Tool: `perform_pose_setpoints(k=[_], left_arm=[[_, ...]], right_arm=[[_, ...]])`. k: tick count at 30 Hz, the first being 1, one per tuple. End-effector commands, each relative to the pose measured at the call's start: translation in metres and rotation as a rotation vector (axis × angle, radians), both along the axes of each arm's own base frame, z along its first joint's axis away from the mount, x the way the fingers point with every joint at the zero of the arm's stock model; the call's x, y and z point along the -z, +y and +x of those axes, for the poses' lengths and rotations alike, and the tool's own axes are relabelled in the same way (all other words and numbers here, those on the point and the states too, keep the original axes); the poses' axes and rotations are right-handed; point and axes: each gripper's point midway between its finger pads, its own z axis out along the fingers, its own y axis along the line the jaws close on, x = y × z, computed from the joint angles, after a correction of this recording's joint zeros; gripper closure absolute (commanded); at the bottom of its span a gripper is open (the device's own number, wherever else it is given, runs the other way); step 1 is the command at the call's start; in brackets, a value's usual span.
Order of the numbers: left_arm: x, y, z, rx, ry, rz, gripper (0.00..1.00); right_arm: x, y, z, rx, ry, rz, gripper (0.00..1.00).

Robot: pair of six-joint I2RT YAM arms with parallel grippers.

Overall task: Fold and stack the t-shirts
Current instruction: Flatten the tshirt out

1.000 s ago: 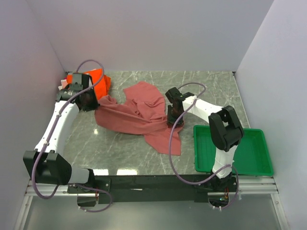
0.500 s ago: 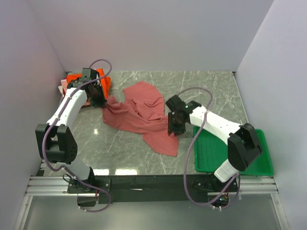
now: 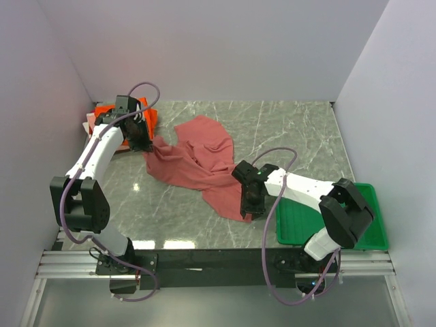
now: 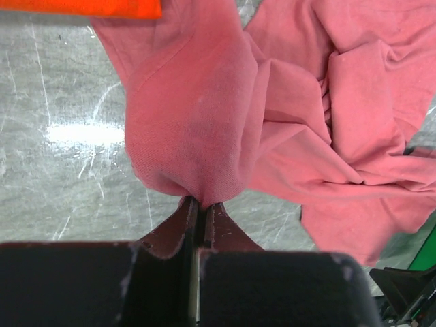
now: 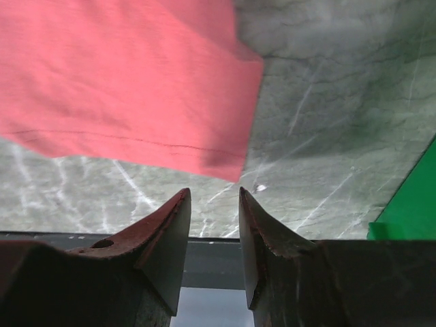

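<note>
A large brick-red t-shirt [image 3: 197, 160] lies crumpled across the middle of the marble table. My left gripper [image 3: 145, 142] is shut on its left edge, and the cloth [image 4: 197, 122] bunches out of the closed jaws in the left wrist view. My right gripper [image 3: 251, 208] hovers open and empty at the shirt's near corner; in the right wrist view the hem corner [image 5: 225, 160] lies just beyond the gripper [image 5: 214, 194]. An orange t-shirt [image 3: 129, 112] lies at the far left corner and also shows in the left wrist view [image 4: 82, 7]. Pale cloth [image 3: 89, 125] peeks out beside it.
A green plastic tray [image 3: 354, 218] sits at the near right, right of my right gripper; its edge shows in the right wrist view [image 5: 409, 204]. The table's front edge and a black rail [image 3: 218, 257] lie just below the right gripper. Grey walls enclose three sides.
My right gripper has moved toward the near edge, from the shirt's right edge to its near corner. My left gripper came down at the far left holding the shirt's edge.
</note>
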Motion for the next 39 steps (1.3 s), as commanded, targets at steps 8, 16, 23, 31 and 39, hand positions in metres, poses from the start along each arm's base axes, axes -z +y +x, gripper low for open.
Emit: perform_pose_setpoints(k=[8,16,23,31,39], left_arm=[[-0.01,-0.004,-0.014,0.042,-0.031,-0.022,0.99],[-0.007,0.001,-0.022,0.037,-0.022,0.003,1.0],[-0.001,0.012,-0.024,0.026,-0.013,0.06,1.0],[-0.067,0.047,-0.033,-0.072,-0.087,0.217,0.99],[-0.067,0.061,-0.057,-0.149,-0.094,0.265,0.99]], right_arm=[[0.024,0.005,0.001,0.021,0.009,0.007,0.59],[0.036,-0.001,0.002,0.026,0.006,-0.015,0.65],[0.024,-0.008,0.008,0.038,-0.016,-0.028,1.0],[-0.107,-0.023,0.041,0.057,-0.241,-0.058,1.0],[-0.174,-0.072,0.045,0.132,-0.331,-0.085,1.0]])
